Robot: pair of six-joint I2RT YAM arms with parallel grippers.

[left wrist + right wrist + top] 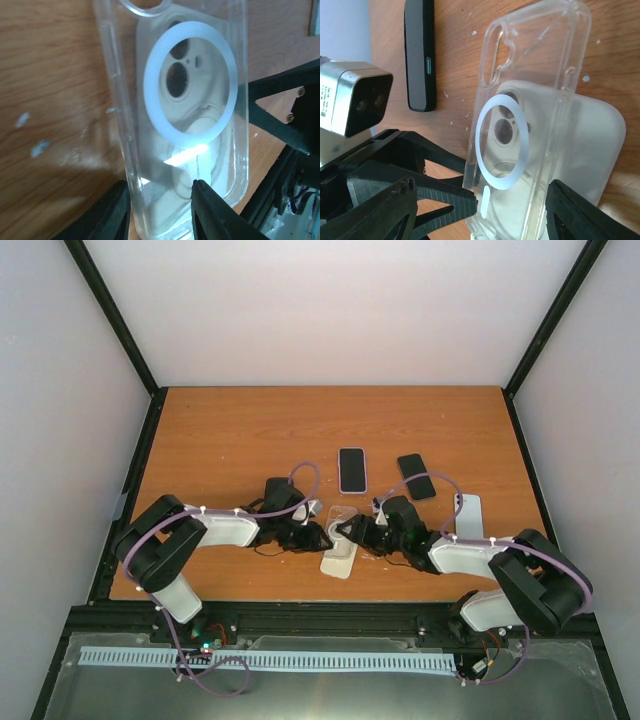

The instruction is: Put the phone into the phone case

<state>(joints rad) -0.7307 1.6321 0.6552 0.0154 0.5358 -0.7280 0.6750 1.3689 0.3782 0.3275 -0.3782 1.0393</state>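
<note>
Clear case tilted over white phone; pinched at edge by left gripper, straddled by wide-spread right gripper.

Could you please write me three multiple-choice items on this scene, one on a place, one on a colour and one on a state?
1. Where is the clear phone case?
A) between the left gripper and the right gripper
B) in the far left corner
C) hanging off the near edge

2. What colour is the ring on the case?
A) red
B) white
C) green

3. How does the white phone sit?
A) fully snapped into the case
B) under the case, which lies askew over it, not seated
C) standing upright, alone

Answers:
1 A, since the top view shows the case between both gripper tips.
2 B, since both wrist views show a white ring.
3 B, since the right wrist view shows the phone sticking out past the case's side.
</note>
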